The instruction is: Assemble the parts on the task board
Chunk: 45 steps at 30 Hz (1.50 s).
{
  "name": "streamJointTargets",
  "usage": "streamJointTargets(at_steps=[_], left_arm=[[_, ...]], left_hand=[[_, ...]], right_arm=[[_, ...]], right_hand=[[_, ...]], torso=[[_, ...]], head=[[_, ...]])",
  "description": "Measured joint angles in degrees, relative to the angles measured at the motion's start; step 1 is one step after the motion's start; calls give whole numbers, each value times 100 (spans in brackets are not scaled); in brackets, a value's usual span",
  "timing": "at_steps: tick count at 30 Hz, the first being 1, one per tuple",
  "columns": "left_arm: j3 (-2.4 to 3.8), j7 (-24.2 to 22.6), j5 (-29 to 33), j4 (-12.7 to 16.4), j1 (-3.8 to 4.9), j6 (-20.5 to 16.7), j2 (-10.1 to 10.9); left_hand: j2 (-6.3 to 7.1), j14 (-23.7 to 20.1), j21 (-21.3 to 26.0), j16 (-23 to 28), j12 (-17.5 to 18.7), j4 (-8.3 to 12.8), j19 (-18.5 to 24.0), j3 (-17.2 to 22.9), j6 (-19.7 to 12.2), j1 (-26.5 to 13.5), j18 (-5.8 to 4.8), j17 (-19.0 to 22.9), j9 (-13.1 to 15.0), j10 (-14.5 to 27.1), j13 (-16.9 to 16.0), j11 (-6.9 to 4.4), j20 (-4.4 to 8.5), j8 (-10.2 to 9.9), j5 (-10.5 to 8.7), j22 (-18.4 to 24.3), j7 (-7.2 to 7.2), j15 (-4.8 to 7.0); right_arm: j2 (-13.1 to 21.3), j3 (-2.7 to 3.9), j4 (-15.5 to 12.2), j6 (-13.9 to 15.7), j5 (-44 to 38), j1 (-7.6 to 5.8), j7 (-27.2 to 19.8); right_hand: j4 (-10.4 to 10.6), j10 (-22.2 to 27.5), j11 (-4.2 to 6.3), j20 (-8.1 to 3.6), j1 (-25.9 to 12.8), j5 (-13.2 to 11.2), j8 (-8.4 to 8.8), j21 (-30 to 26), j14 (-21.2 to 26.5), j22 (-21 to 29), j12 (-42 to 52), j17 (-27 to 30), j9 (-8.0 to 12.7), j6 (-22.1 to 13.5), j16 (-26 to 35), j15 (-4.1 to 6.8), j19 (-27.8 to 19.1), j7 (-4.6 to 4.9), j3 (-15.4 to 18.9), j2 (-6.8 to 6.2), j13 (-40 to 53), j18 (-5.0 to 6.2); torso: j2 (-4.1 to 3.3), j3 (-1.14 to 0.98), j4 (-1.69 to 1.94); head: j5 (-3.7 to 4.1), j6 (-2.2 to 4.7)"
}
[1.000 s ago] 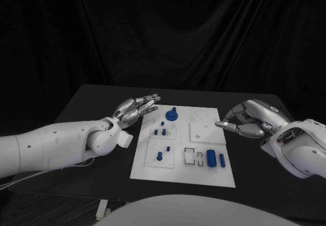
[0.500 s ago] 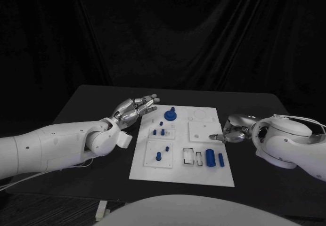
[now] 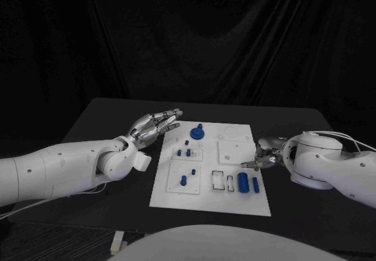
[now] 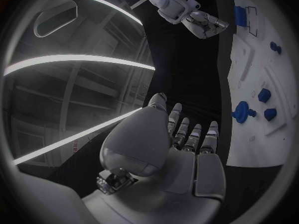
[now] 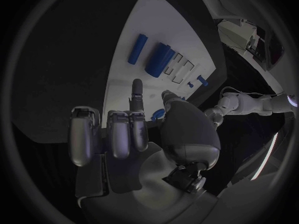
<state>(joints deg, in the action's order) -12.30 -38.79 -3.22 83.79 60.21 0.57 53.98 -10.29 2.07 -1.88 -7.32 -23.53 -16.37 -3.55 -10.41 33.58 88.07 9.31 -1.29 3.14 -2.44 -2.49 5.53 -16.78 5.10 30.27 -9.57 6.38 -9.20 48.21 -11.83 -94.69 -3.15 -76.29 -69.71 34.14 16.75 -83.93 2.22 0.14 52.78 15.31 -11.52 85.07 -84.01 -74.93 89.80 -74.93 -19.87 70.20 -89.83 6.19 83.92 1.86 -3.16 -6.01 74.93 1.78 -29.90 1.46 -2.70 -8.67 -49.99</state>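
Clearly the step in hand is a reach for a loose part near the right hand [image 3: 266,156], and doing it well depends on where the fingertips come down. That hand hovers at the right edge of the task board [image 3: 182,197], most fingers curled in with one stretched forward and nothing visibly held; I judge it clenched but empty. Just ahead of its extended finger, toward the robot's body, lie the thick blue cylinder [image 3: 244,182] and the thin blue rod [image 3: 255,185] side by side, close together. A good grasp would, I think, approach from directly above, open the fingers before descent, and take only one piece, since the neighbour could roll if nudged.

The left hand [image 3: 157,125] hangs beside the board's far left corner, palm flat and fingers straight and together, grasping nothing; it is released and apart from the board.

As for what holds what: the board is the largest carrier, with raised white tiles on it. Nearest the left hand's fingertips stands the blue knob [image 3: 198,132], directly on the board. Further from that hand toward the robot, small blue pegs [image 3: 186,152] stand in a tile. The rectangular slots [image 3: 223,181], just beside the cylinder on the side away from the right hand, look unfilled, so the assembly seems far from finished.
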Motion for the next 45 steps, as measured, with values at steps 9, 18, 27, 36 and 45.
streamJointTargets(at_steps=[9, 18, 27, 36, 45], left_arm=[[0, -1, -44, 10, 0, -1, 14], [0, -2, -82, 5, 0, 0, 11], [0, -3, -101, 7, 0, 0, 8], [-1, -3, -110, 8, 0, 1, 4], [-1, -4, -115, 6, -1, 2, -7]], left_hand=[[0, 0, 0, 0, 1, 0, 0, 0, 113, 0, 0, 0, 14, 0, 0, 0, 0, 0, 0, 0, 69, 0], [0, 0, 0, 0, 1, 0, 0, 0, 134, 0, 0, 1, 14, 0, 1, 0, 0, 0, 0, -1, 90, 0], [0, 0, 0, 0, 2, 0, 0, 0, 134, 0, 0, 1, 21, 0, 1, 0, 0, 0, 0, -1, 90, 0], [0, 0, 0, 0, 2, 1, 0, 0, 134, 0, 0, 1, 21, 0, 2, 0, 0, 0, 0, -1, 90, 0], [0, 0, 0, 1, 2, 1, 0, 0, 134, 0, 0, 1, 20, 0, 2, 0, 0, 0, 0, -1, 90, 0]], right_arm=[[-133, 0, 102, -102, 115, 50, 74], [-243, -1, 203, -127, 191, 65, 100], [-366, 0, 286, -209, 223, 153, 118], [-436, -1, 346, -282, 234, 178, 129], [-514, 0, 414, -361, 238, 239, 138]], right_hand=[[4, 0, 0, 8, 40, -199, -194, 0, 0, 1, 0, 0, -473, -93, 0, 0, -8, -49, 62, -40, -1, 0], [24, 1, 2, 8, -76, -655, -499, -41, 1, 2, 0, 1, -1229, -174, 0, 0, -8, -90, 135, -154, -1, 0], [24, 1, 2, 8, -99, -762, -562, -45, 1, 2, 0, 1, -1473, -239, 0, 0, -8, -115, 134, -177, -2, 0], [24, 1, 2, 8, -99, -787, -562, -45, 1, 2, 0, 1, -1552, -307, 0, 0, -8, -101, 134, -177, -2, 1], [8, 1, 2, 8, -68, -809, -584, -93, 1, -2, 0, 2, -1679, -390, 0, 0, -8, -101, 150, -146, -3, 2]], torso=[[2, 0, 0], [1, 1, -6], [1, 0, -7], [2, 0, -4], [2, 0, -4]], head=[[-7, 0], [1, 0], [5, 0], [-10, 0], [-8, 0]])
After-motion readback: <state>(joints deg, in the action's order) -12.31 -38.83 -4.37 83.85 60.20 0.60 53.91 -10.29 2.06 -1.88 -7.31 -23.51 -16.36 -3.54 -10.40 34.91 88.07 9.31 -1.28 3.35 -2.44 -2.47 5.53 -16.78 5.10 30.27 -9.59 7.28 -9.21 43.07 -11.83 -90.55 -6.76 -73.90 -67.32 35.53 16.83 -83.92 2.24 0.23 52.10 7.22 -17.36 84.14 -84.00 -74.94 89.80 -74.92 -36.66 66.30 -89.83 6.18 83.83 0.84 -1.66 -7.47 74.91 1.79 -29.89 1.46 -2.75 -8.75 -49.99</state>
